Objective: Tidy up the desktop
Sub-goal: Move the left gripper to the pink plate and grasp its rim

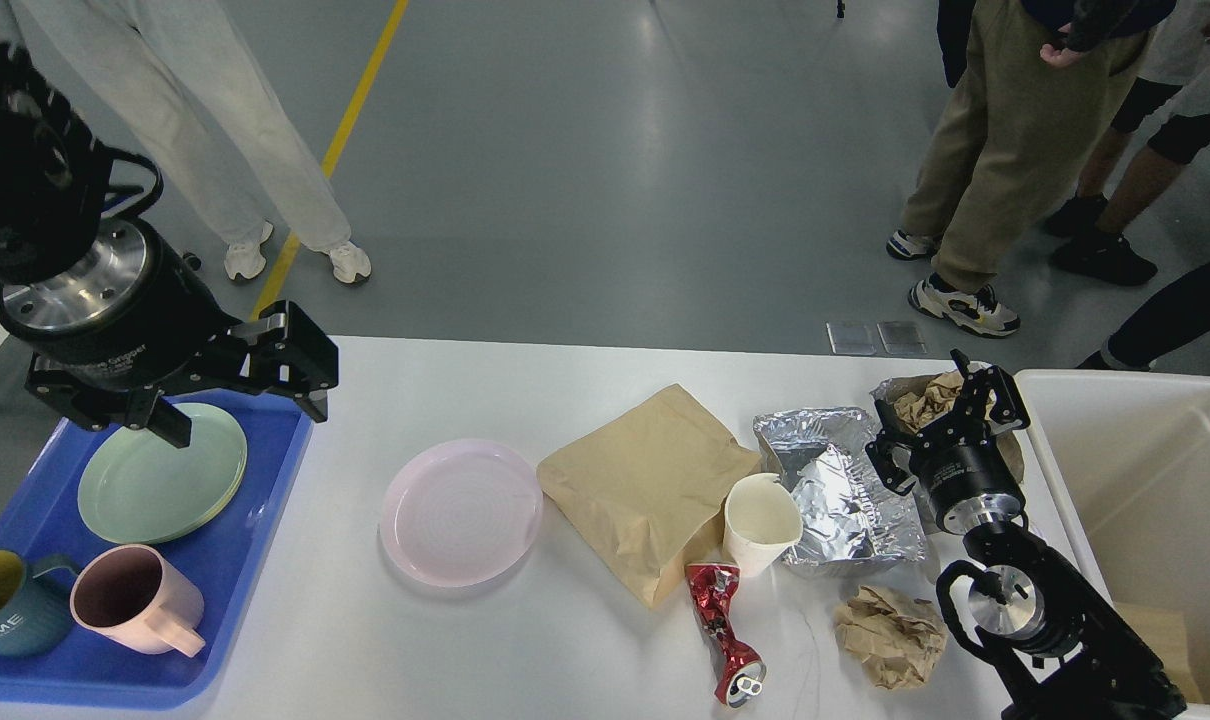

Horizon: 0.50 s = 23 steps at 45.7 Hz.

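- Desktop [605, 640]: big smooth white top, rounded corners, fills the lower view; dishes lie left, trash lies right.
- Blue tray [265, 520] on its left end, glossy plastic with a raised rim; looks like the spot for reusable dishes.
- In the tray: flat green plate [160, 475], pink mug [135, 600] standing upright, teal mug [10, 605] at the edge.
- Left gripper [250, 395] hovers above the tray's far corner and the green plate, fingers spread, holding nothing; likely placing or fetching dishes.
- Pink plate [462, 510] lies alone on the desktop right of the tray; shallow, round, matte. Probably belongs in the tray next.
- Trash cluster mid-right: creased brown bag [645, 490], white paper cup [760, 520] with a bent rim, crinkled shiny foil [845, 490], crushed red can [725, 630], wadded brown paper [890, 635].
- White bin [1145, 480] off the right end, smooth plastic walls, open top; the likely trash target.
- Right gripper [965, 400] sits at a foil pouch stuffed with crumpled brown paper [930, 400], near the bin. Fingers are open above the paper, holding nothing.
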### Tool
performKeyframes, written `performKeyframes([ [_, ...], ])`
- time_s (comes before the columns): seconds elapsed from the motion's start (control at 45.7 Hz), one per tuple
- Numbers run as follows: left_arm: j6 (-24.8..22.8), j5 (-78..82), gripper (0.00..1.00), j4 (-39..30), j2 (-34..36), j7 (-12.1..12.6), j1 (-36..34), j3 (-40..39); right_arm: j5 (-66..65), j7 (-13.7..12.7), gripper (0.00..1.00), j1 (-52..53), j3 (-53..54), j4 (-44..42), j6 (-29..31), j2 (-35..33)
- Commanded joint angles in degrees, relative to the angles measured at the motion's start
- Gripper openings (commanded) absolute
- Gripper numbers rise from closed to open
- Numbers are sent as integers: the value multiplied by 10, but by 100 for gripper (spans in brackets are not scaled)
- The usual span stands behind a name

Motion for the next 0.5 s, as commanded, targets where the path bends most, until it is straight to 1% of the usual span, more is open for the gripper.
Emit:
performKeyframes([
  [0.0, -4, -3, 96, 0, -9, -1, -4, -3, 0, 0, 100, 0, 0, 0, 0, 0],
  [0.109, -6, -1, 96, 3, -9, -2, 8, -4, 0, 0, 100, 0, 0, 0, 0, 0],
  [0.197, -4, 4, 96, 14, 7, 0, 10, -2, 0, 0, 100, 0, 0, 0, 0, 0],
  [0.263, 9, 4, 96, 18, 27, -3, 23, -1, 0, 0, 100, 0, 0, 0, 0, 0],
  [0.35, 22, -4, 96, 41, 62, -6, 77, -7, 0, 0, 100, 0, 0, 0, 0, 0],
  [0.394, 26, -5, 96, 61, 70, -11, 117, -14, 0, 0, 100, 0, 0, 1, 0, 0],
  [0.481, 34, -25, 96, 105, 64, -32, 243, -39, 0, 0, 100, 0, 0, 1, 0, 0],
])
